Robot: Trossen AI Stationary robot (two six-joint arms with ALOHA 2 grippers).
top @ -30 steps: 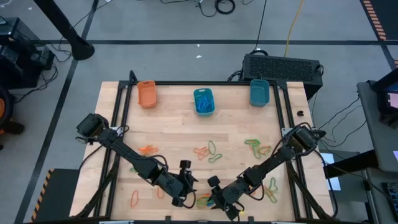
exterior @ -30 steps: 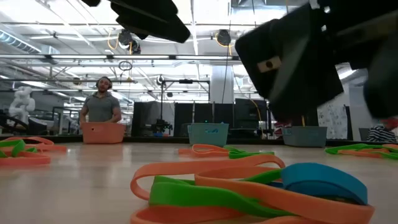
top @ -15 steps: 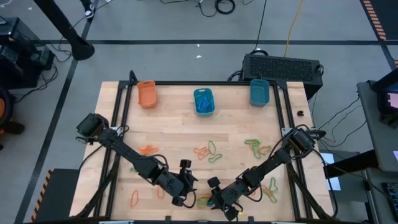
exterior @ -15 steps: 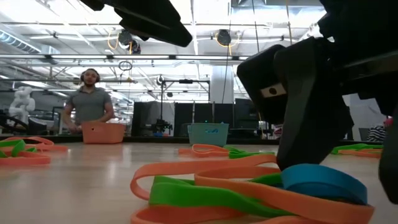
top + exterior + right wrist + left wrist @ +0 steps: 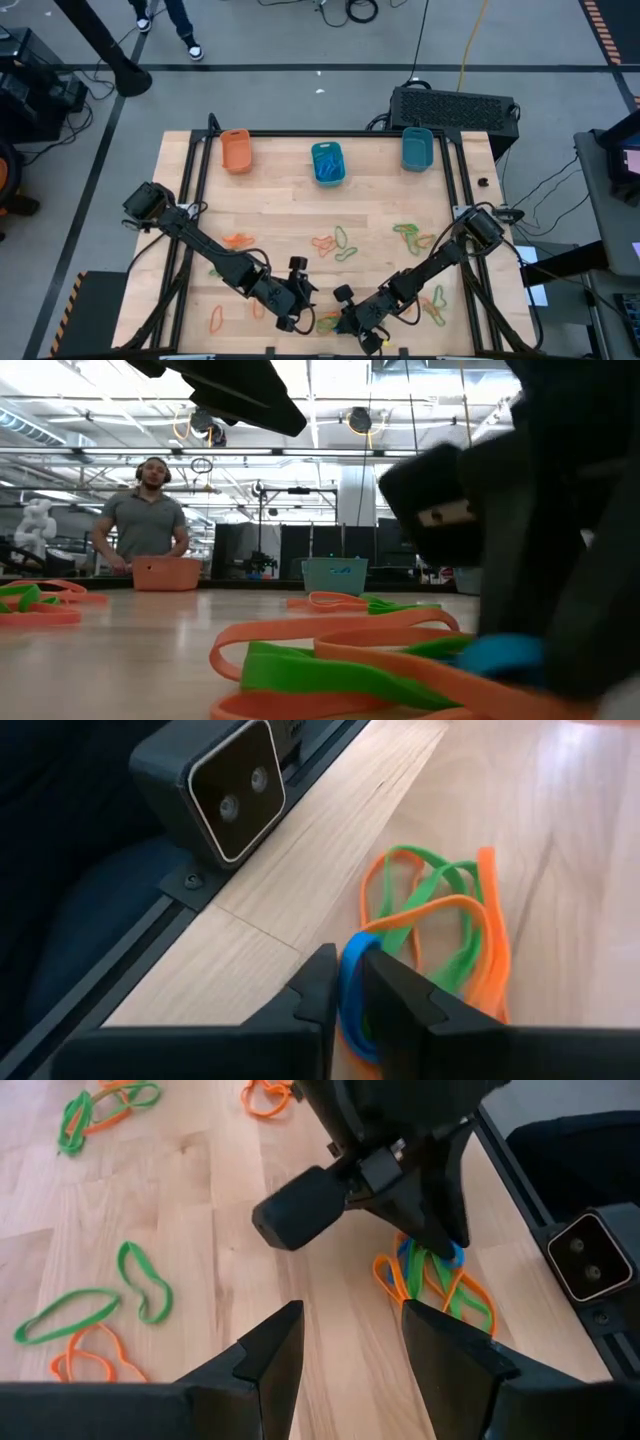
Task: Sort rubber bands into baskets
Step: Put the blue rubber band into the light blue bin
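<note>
Near the table's front edge lies a tangle of orange, green and blue rubber bands (image 5: 325, 322). My right gripper (image 5: 345, 318) is down on it, shut on the blue band (image 5: 352, 965), which also shows in the low view (image 5: 495, 656). My left gripper (image 5: 297, 305) hovers open just left of the tangle, above the wood, and its fingers (image 5: 352, 1350) touch nothing. Three baskets stand along the far edge: an orange one (image 5: 236, 150), a teal one (image 5: 327, 162) with blue bands inside, and another teal one (image 5: 417, 149). My right gripper pinches a stretch of the blue band's loop (image 5: 350, 952) between its two fingers. The fingers slant down from the table's right side toward the near edge. The band still lies in the tangle with the orange band (image 5: 470, 910) and a green band (image 5: 425, 870), on the tabletop.
More loose bands lie mid-table (image 5: 340, 243), toward the right (image 5: 410, 235), the left (image 5: 238, 241) and the near left (image 5: 215, 320). A small camera block (image 5: 232, 788) sits at the near edge beside the tangle. A person (image 5: 145, 520) stands beyond the far edge.
My right gripper has sunk a little onto the tangle and its fingers have shut around the blue band, which stays on the table.
</note>
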